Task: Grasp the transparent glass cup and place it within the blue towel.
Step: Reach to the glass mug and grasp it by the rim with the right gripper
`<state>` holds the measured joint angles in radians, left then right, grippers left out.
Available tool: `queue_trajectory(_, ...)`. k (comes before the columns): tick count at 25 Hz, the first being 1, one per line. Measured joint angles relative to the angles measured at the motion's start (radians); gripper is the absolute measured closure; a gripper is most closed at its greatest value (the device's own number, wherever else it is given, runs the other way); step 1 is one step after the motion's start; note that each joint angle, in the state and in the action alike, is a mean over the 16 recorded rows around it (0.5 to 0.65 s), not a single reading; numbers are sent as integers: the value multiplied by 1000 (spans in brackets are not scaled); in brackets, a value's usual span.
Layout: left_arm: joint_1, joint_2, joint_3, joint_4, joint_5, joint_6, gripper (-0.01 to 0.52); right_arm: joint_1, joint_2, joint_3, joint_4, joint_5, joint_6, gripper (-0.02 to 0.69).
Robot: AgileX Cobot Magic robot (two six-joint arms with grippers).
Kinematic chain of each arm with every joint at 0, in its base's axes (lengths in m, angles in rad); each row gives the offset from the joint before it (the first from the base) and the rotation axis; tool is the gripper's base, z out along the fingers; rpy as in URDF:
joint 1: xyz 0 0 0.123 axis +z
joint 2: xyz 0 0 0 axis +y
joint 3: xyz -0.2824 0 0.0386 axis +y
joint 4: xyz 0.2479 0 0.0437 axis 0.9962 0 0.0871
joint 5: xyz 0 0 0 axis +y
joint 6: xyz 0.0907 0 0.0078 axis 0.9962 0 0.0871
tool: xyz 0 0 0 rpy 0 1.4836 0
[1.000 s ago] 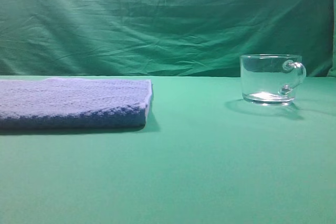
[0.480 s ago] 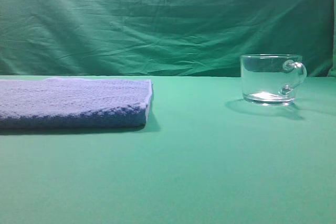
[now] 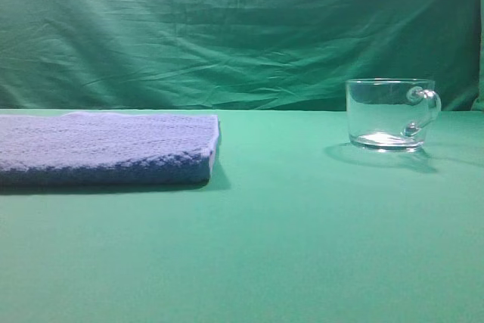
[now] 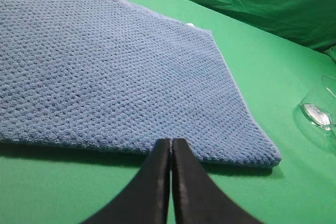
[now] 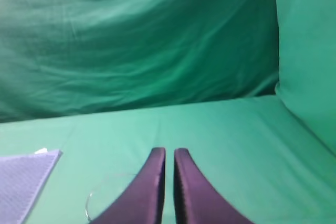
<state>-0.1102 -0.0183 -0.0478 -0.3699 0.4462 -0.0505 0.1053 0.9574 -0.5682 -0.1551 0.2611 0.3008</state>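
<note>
Since nothing's grabbed yet, quick rundown:
cup: transparent glass cup (image 3: 389, 113) sits upright on the bench (image 3: 287, 247), well right of the blue towel (image 3: 106, 149), handle facing away from it
feel: rigid, slick, breakable, probably hefty base
grip: I'd pinch the wall, not the loop handle
jaws: left gripper (image 4: 171, 148) and right gripper (image 5: 169, 156) both pressed together, empty

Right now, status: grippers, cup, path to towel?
Left gripper and right gripper shut, empty. Glass cup upright on the table, apart from blue towel. Nothing between them.
</note>
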Motion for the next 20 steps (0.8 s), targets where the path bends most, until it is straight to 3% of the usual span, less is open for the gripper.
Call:
queue_trajectory(5,0,0,0,0,0,0,514,0,167,-112,50,187,-35,618)
queue_trajectory(10,0,0,0,0,0,0,514,14,285,-201,159,333,-162,618)
queue_trajectory(16,0,0,0,0,0,0,514,77,390,-275,288,400,-361,618)
queue_trajectory(20,0,0,0,0,0,0,514,130,451,-317,339,413,-483,571)
